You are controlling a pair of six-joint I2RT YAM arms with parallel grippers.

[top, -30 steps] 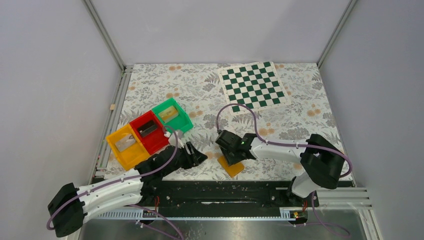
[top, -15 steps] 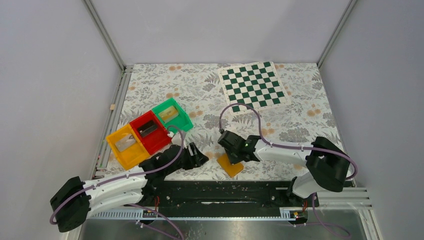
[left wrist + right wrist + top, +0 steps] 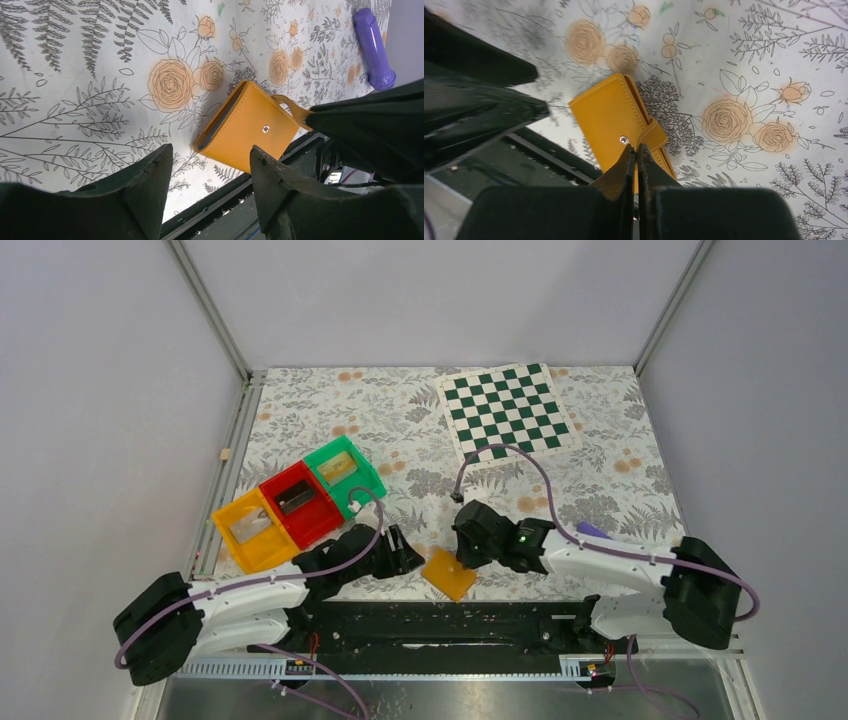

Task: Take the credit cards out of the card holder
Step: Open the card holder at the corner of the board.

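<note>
Top external view, starting at the left: a yellow bin (image 3: 250, 532), a red bin (image 3: 298, 502) and a green bin (image 3: 345, 468) sit in a row on the floral surface (image 3: 400, 420). What lies inside them is too small to name. Just right of them the left arm (image 3: 250, 602) reaches in low. The left jaws stand partly open and hold nothing, and the left wrist view puts the card holder (image 3: 245, 132) just ahead of them, in line with the gap. It rests near the front edge of the surface, between the two arms, folded shut, its snap (image 3: 624, 139) showing and no card in sight. Beside it, the right jaws are pressed tight together, and the end of the strap (image 3: 651, 135) appears pinched between their tips. Further right a purple cylinder (image 3: 372, 47) lies well apart from all this.

The step in hand looks like unfastening the holder, with no card removed yet. Next, the cover would need to be opened. Meanwhile the left jaws would need to close on the body or pin it down. Otherwise the whole holder is likely to lift with the strap and not open.
</note>
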